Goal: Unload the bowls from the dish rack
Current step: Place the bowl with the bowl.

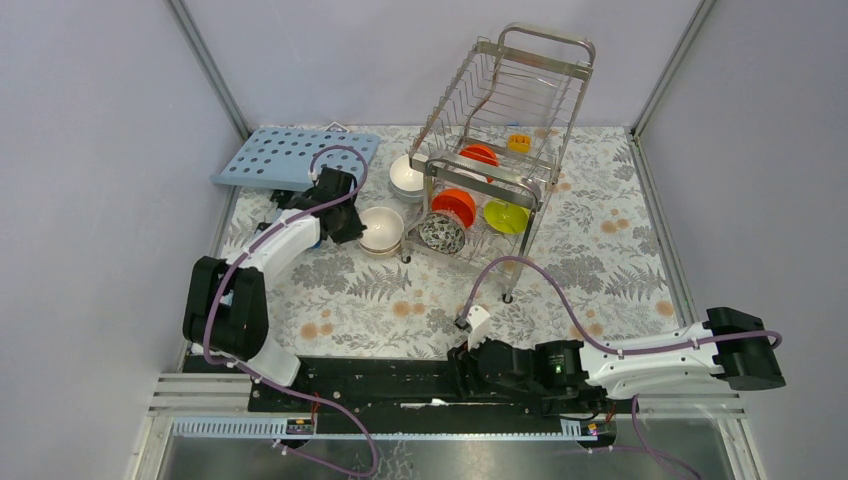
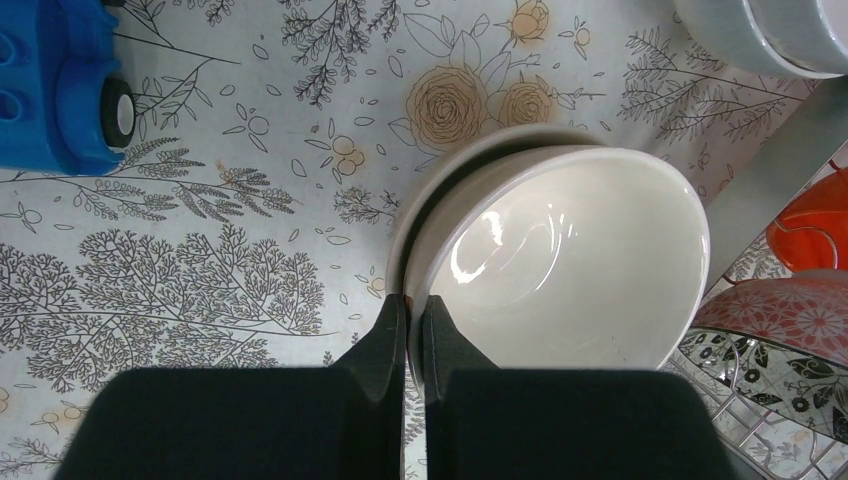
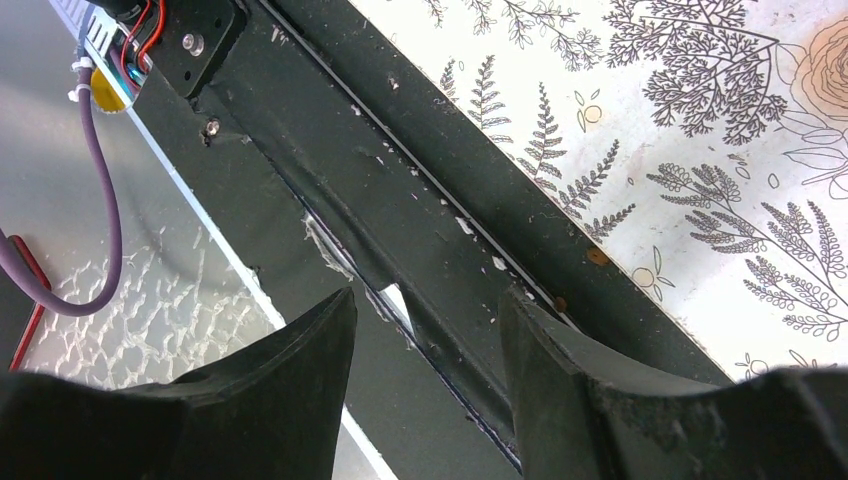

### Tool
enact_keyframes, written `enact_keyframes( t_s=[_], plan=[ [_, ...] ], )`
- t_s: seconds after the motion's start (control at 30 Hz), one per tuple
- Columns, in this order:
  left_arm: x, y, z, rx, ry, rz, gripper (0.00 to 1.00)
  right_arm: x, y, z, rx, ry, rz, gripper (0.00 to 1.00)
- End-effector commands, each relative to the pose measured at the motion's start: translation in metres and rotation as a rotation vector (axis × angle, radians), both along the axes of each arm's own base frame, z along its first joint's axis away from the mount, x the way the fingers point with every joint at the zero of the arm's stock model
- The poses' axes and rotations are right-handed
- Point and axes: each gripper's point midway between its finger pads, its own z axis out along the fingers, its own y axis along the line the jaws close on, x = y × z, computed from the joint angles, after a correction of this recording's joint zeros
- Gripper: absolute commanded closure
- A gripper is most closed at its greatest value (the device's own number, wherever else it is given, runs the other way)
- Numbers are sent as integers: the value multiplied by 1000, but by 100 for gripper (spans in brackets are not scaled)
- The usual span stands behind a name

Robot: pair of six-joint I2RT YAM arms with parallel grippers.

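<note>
At the bottom of the overhead view, the right black two-finger gripper (image 3: 425,330) lay over the base rail, jaws apart and empty, well away from any bowl. Left of centre, the left black gripper (image 2: 405,305) was pinched shut on the near rim of a glossy cream-beige round bowl (image 2: 570,260). The bowl extended ahead of the fingers, apparently nested over a second rim. Just right stood the tall steel-wire dish rack (image 1: 500,90), holding an orange-red bowl (image 1: 455,205), a lime-green bowl (image 1: 505,215) and a speckled bowl (image 1: 442,232).

Cream-beige bowl (image 2: 570,260), white bowl (image 1: 406,178), orange-red bowl (image 1: 455,207), lime-green bowl (image 1: 506,216), black-and-white speckled bowl (image 1: 441,233); shiny steel rack (image 1: 481,173); light-blue board (image 1: 295,158); blue block (image 2: 60,85); fern-and-rose-printed tablecloth (image 1: 400,290).
</note>
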Motion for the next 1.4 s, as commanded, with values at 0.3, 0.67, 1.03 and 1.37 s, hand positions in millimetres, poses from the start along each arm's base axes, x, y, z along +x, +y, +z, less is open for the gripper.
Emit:
enact_keyframes(
  t_s=[0.3, 0.67, 1.03, 1.37],
  plan=[
    [14, -14, 11, -79, -68, -32, 81, 2, 11, 16, 30, -25, -20, 38],
    [14, -12, 30, -66, -100, -45, 61, 4, 9, 14, -8, -36, -22, 38],
    [8, -5, 51, -43, -130, -51, 31, 5, 7, 18, -10, -52, -25, 37],
    [-8, 7, 78, 1, -168, -59, 6, 14, 16, 30, -41, -110, -38, 36]
  ],
)
